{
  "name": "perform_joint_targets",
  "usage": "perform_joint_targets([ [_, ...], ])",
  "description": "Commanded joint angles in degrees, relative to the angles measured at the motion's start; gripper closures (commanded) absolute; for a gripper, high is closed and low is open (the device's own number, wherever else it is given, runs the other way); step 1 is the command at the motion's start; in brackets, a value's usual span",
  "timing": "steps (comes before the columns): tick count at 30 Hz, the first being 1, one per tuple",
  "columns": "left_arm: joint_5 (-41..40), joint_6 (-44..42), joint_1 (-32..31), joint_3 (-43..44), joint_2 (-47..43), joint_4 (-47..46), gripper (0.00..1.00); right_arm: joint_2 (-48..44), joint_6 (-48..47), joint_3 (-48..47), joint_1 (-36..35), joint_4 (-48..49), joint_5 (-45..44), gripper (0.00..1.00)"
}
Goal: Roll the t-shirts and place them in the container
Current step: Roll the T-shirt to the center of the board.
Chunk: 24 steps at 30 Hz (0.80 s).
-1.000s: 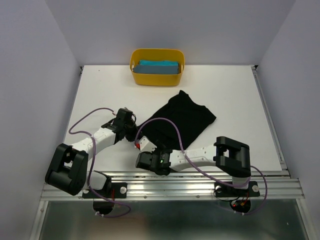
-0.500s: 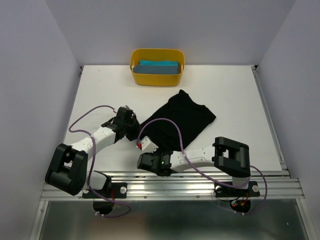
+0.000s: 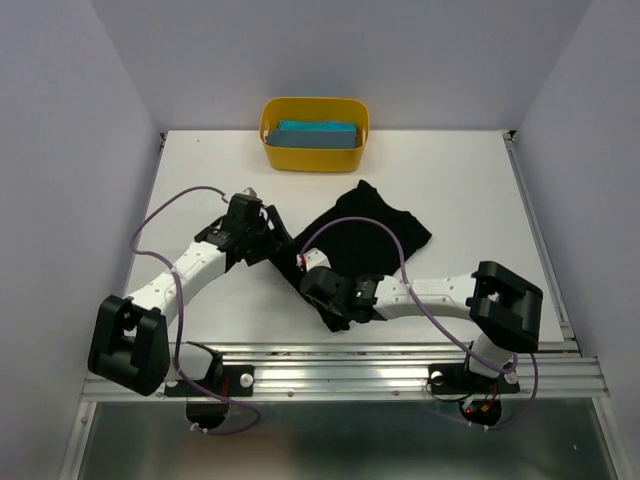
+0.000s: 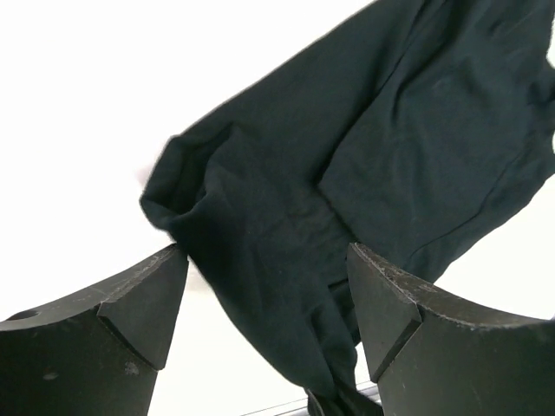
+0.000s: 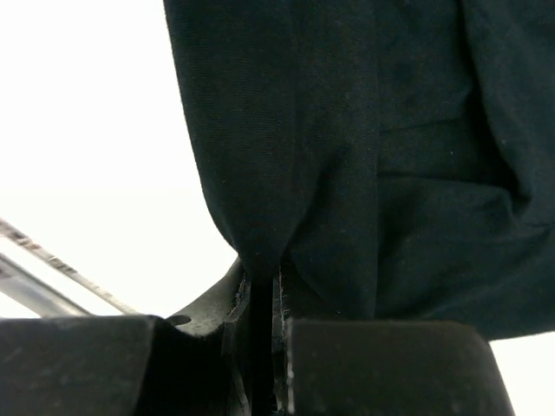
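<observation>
The black t-shirt [image 3: 385,235] lies rumpled mid tabletop [image 3: 480,180]; the teal t-shirt [image 3: 318,133] sits in the tub [image 3: 268,145] at the far edge. The right claw [image 5: 263,290] pinches the black one's near end and the left claw [image 4: 264,295] hangs wide. Rolling looks barely begun; the left needs a hold next.

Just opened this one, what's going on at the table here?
Two robot arms are working on a black t-shirt that lies rumpled on the white table. The right gripper is shut on a fold at the shirt's near edge, with the cloth pinched between its jaws. The left gripper hangs open over the shirt's left part, holding nothing. The shirt is not yet rolled. A teal t-shirt lies in the yellow tub at the table's far edge.
</observation>
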<state>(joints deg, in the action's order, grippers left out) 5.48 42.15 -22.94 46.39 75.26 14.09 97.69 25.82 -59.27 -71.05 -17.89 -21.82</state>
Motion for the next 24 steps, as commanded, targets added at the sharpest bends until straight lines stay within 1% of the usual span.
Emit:
perform_joint_targets([
  [1, -3.19, -3.56, 1.23, 5.11, -4.51, 4.54, 0.15, -4.08, 1.95, 2.04, 3.63, 8.13, 13.72, 0.99],
  [3, -3.8, -3.83, 1.93, 5.81, -5.65, 5.24, 0.16, -4.61, 2.3, 3.18, 5.82, 9.27, 17.06, 0.99],
  [4, -3.89, -4.27, 2.11, 6.25, -6.0, 5.77, 0.16, -4.96, 2.48, 3.63, 6.61, 10.49, 20.73, 0.99],
  [6, -3.89, -4.62, 2.28, 6.43, -6.44, 6.21, 0.16, -5.31, 2.91, 4.33, 8.28, 11.73, 24.96, 0.99],
  [7, -3.72, -4.8, 2.2, 6.34, -6.45, 6.48, 0.16, -5.49, 3.26, 4.94, 10.21, 12.96, 28.9, 0.99],
  [9, -2.5, -5.06, 2.28, 5.82, -6.53, 6.48, 0.18, -5.67, 3.88, 5.39, 12.06, 14.11, 32.62, 0.99],
  [11, -1.26, -5.06, 2.28, 4.41, -6.88, 6.04, 0.19, -5.67, 4.67, 5.91, 14.95, 15.42, 38.4, 0.99],
  [13, -0.38, -5.06, 2.2, 2.58, -7.41, 5.52, 0.21, -5.58, 5.9, 6.35, 16.81, 16.39, 41.93, 0.99],
  [15, 0.5, -5.15, 2.11, 1.43, -8.02, 4.81, 0.24, -5.58, 6.78, 7.05, 19.26, 17.27, 46.77, 0.99],
  [16, 1.2, -5.32, 2.2, 0.38, -8.72, 4.46, 0.25, -5.49, 7.74, 7.41, 19.97, 19.8, 49.4, 0.99],
  [19, 2.61, -5.94, 2.11, -1.47, -10.13, 3.41, 0.26, -4.97, 9.94, 8.81, 22.96, 22.79, 54.49, 0.99],
  [22, 4.27, -6.38, 2.02, -2.97, -10.75, 2.62, 0.38, -4.0, 11.96, 10.3, 25.59, 25.87, 58.89, 0.99],
  [23, 4.54, -6.64, 2.02, -3.23, -10.84, 2.09, 0.48, -3.74, 12.49, 10.75, 26.22, 26.76, 59.87, 0.99],
  [24, 4.98, -6.73, 2.02, -3.67, -10.84, 1.65, 0.53, -3.04, 13.11, 11.27, 27.27, 27.81, 62.06, 0.99],
])
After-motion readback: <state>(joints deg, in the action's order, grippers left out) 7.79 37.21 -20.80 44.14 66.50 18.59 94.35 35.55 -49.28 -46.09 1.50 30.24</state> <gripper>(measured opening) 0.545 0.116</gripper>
